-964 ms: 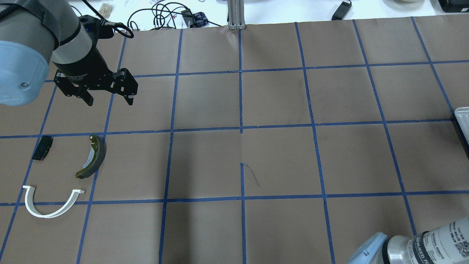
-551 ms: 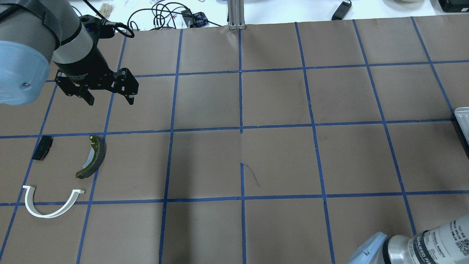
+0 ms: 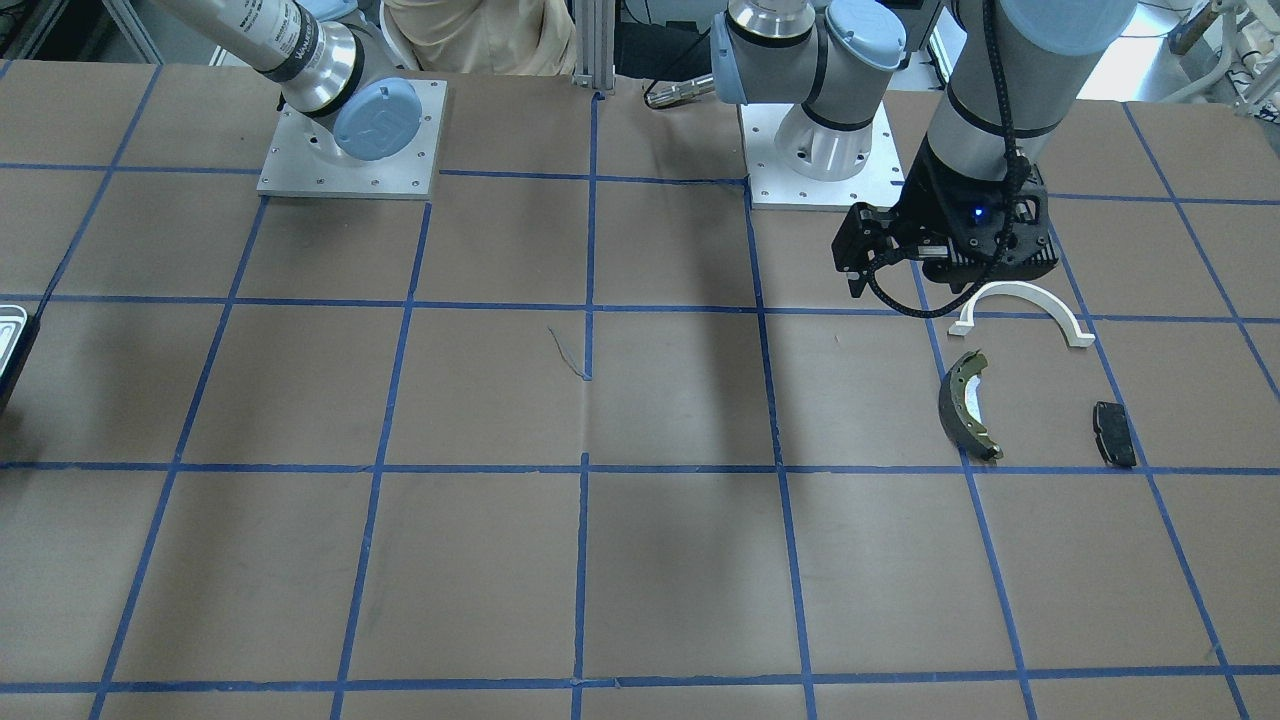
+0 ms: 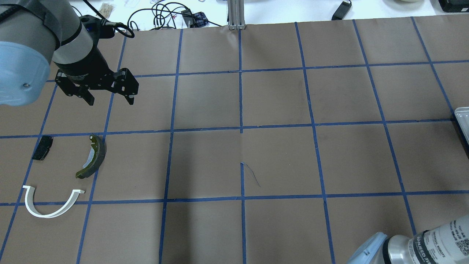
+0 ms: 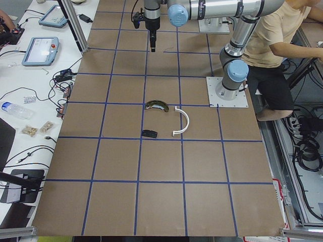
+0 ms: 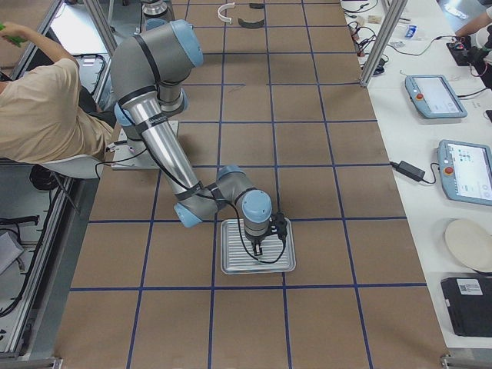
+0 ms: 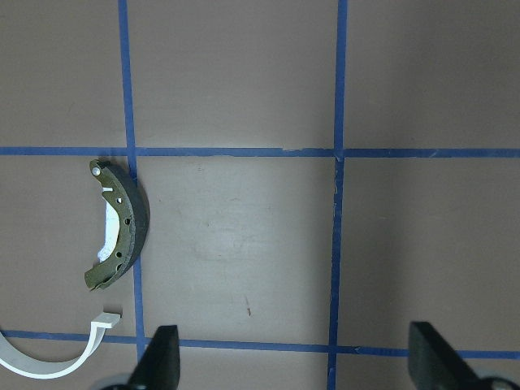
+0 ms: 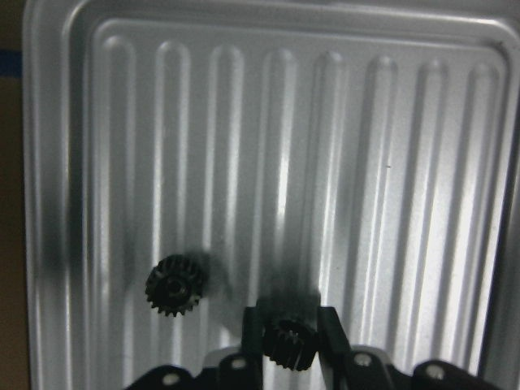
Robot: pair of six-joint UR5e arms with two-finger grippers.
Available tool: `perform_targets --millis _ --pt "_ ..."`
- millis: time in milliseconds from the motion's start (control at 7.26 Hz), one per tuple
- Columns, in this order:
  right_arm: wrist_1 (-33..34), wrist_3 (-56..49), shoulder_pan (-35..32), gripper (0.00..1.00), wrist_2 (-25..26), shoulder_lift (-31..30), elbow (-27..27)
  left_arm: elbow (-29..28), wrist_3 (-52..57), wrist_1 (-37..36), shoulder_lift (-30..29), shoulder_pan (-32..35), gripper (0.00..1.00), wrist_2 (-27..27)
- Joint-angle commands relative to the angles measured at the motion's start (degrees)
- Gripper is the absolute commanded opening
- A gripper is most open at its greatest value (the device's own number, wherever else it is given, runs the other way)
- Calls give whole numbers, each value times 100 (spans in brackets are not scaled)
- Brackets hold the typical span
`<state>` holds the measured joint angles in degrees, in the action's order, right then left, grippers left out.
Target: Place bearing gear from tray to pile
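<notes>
Within right tool, half-hidden bearing gear

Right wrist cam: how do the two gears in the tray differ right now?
The loose gear lies free on the tray, with its bore and full tooth ring showing. The held gear is clamped in the right pincer and partly hidden. In that view the loose gear is left of the held gear. Both are small, black and toothed.

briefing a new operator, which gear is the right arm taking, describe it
Find the ribbed silver tray at the table's end on the robot's right. Two small black toothed gears lie in it. The taken gear sits between the fingers of the right gripper; the loose gear lies beside it.
</notes>
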<state>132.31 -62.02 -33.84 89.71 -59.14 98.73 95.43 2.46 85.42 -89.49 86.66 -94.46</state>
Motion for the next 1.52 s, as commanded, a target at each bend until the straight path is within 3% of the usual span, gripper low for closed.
perform_targets --millis 0,276,551,1240,1378 --pt "-12 41 0 0 20 -62 -12 -7 0 1 11 0 100 -2" --pt "-204 433 -340 0 39 -472 31 1 0 1 11 0 100 -2" --pt "-842 1458 -1611 0 65 -913 76 -7 0 1 2 0 100 -2" --pt "-839 7507 -5914 0 21 -1065 190 1 -8 -7 -50 0 100 7" --pt "-725 8469 -6707 0 -214 -968 181 1 -8 -7 -60 0 100 24"
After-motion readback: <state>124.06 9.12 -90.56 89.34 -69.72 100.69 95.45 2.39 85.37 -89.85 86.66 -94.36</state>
